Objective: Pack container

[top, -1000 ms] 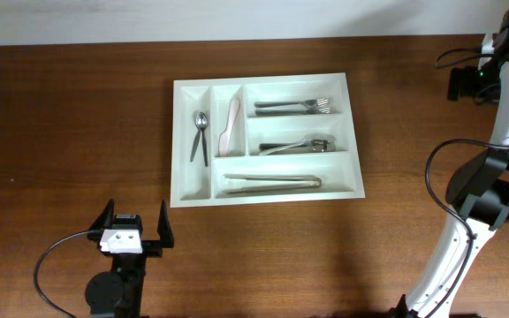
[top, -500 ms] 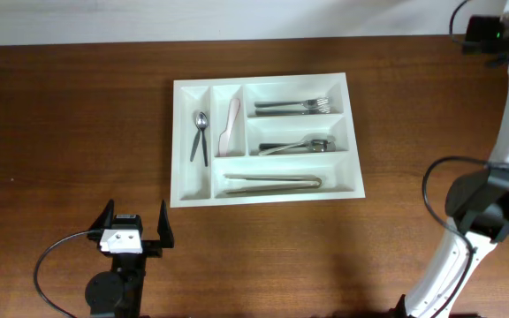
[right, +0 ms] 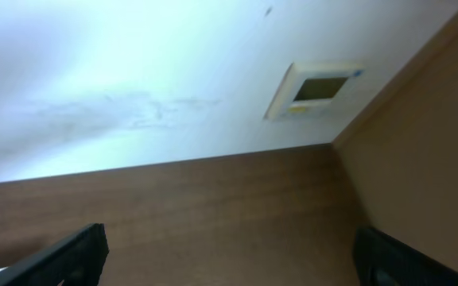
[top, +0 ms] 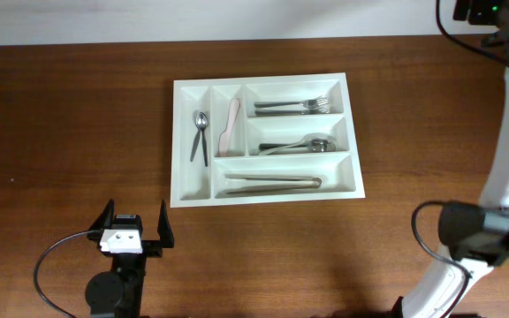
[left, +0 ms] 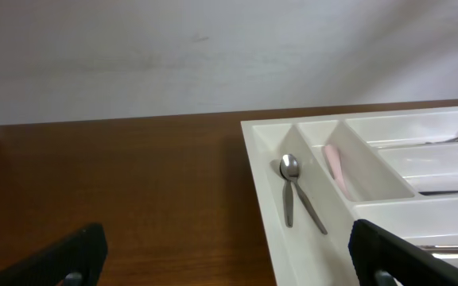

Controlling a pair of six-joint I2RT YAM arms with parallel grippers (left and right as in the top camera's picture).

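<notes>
Container (top: 198, 181) lying flat, left claw (top: 136, 212) low, open, right claw (right: 229, 242) tilted upward, open

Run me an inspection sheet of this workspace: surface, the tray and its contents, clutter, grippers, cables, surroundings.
Surface: brown wooden table, no marks seen.
Job's things: white container flat, mid-table; spoon in far-left slot, pink utensil in the next, forks top, mixed cutlery middle, tongs bottom.
Clutter: nothing seen.
Grippers: left gripper open, empty, short of the container; right gripper open, empty, raised, facing the wall.
Cables: black cable looped beside the left arm; another beside the right arm.
Surroundings: white wall; wall plate.
</notes>
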